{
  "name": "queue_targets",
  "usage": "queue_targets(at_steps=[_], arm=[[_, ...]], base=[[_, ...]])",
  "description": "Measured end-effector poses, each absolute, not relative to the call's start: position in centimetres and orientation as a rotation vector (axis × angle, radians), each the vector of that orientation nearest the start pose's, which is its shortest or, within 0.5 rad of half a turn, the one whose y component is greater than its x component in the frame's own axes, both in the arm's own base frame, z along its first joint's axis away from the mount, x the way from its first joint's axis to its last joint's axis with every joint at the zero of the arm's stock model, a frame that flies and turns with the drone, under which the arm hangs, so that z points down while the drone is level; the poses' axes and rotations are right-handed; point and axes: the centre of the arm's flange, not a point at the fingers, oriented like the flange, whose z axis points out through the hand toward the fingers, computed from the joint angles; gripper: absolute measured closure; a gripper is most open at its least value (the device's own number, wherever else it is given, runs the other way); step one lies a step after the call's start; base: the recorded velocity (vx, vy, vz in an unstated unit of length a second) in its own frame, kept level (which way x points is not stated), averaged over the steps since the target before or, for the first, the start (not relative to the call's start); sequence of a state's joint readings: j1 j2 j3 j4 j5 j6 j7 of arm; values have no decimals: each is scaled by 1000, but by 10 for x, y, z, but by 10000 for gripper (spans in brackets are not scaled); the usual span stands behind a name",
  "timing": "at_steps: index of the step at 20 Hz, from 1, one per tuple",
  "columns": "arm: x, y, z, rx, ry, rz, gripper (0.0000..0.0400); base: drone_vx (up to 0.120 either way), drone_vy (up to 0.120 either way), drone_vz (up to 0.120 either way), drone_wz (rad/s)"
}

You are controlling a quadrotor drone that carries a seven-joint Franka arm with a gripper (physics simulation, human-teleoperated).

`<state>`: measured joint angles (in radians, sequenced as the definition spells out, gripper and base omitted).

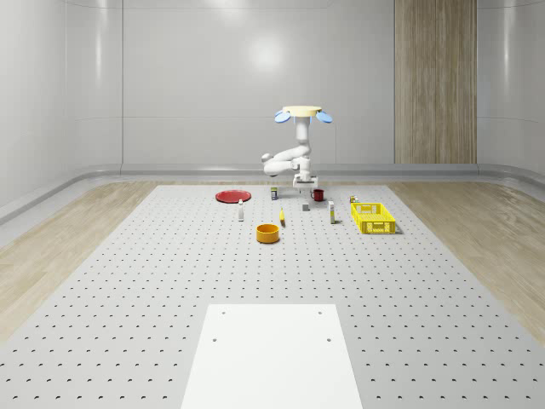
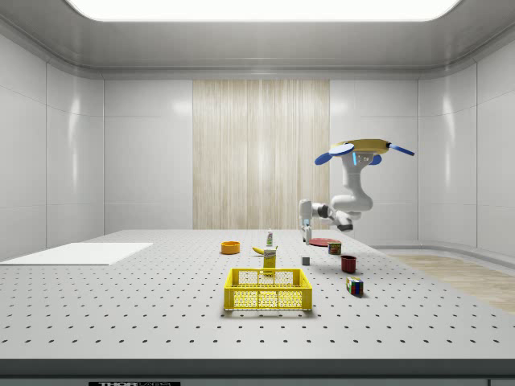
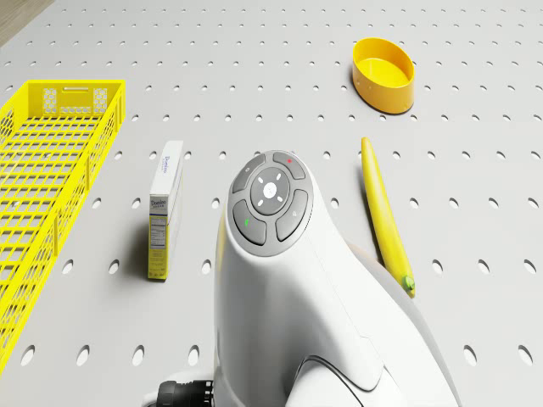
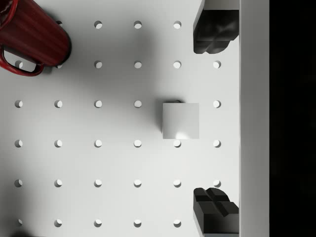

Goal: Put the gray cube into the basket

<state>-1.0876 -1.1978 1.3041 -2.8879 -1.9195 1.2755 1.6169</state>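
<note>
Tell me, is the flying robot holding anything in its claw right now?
No, nothing is held. The gripper hangs open above the gray cube, which sits on the table between the fingers, untouched. The drone hovers above the table.

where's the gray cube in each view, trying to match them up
Whole-scene view: gray cube on the table below the gripper, just left of the red mug.
Side view: at, left of the red mug, under the gripper.
Drone view: not in it.
Wrist view: near centre, between the open fingers.
Shared landmark: the red mug.
</note>
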Motion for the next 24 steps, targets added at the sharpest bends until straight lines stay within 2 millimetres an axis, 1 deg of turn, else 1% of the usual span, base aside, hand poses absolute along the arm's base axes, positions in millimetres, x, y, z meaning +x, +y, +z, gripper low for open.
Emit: queue_targets(at_steps=[9,12,19,24], arm=[[307,0,491,1,-2,785,0],[307,0,495,1,-2,785,0],[307,0,518,1,-2,785,0],[309,0,527,1,-2,785,0]], base=[[0,0,-116,0],[0,0,0,0],[0,0,0,0],[0,0,0,0]])
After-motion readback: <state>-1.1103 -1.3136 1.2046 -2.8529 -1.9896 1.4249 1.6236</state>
